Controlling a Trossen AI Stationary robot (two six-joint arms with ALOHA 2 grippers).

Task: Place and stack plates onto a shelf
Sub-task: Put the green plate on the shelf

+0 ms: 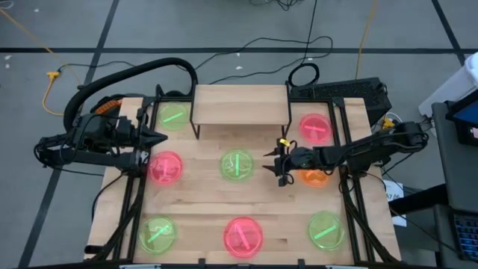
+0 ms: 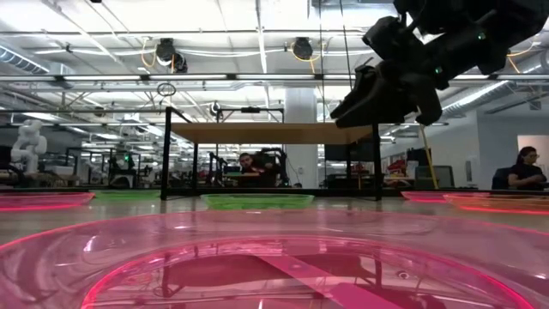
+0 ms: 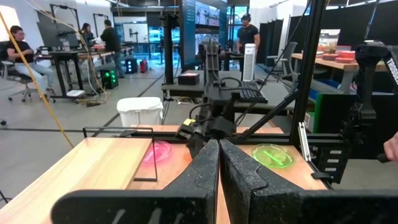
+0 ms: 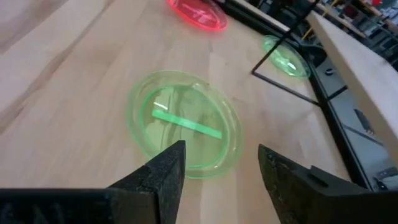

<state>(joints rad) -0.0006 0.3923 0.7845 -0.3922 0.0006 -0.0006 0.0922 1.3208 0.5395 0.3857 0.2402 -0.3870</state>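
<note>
A pink plate (image 2: pixel 274 257) lies closest to the low camera, flat, its streak running slantwise. My right gripper (image 4: pixel 221 165) hangs with its fingers (image 4: pixel 163 168) spread wide, holding nothing. Just ahead of the fingertips a green plate (image 4: pixel 185 124) lies flat on the table (image 1: pixel 202 202), its bright streak crossing my line of reach. Behind my wrist an orange plate (image 1: pixel 314 178) sits partly under the arm. Off to the side stands the shelf (image 1: pixel 241 103), its long axis across the table, nothing on it. My left gripper (image 3: pixel 219 155) waits at the table's left edge, fingers pressed together, empty. I can read no writing anywhere.
</note>
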